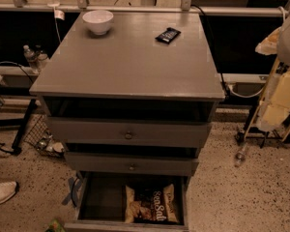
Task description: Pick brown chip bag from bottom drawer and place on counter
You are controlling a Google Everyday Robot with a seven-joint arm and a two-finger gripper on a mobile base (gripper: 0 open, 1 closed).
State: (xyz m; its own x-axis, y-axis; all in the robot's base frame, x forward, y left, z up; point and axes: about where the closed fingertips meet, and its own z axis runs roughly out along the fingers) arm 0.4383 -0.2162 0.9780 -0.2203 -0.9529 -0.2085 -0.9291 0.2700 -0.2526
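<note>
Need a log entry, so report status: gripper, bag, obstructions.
Gripper partly in view. Brown chip bag lying in open bottom drawer, not yet on counter. Nothing covers bag; white bowl, black wrapper at counter's far edge.

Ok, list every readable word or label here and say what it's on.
"Sea Salt": on the brown chip bag in the bottom drawer.
Black wrapper on the counter: print too blurred to read.
Hand at the right edge: no readable marks.

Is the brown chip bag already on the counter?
No, the brown chip bag lies inside the open bottom drawer, not on the counter; the gripper is partly in view.
</note>
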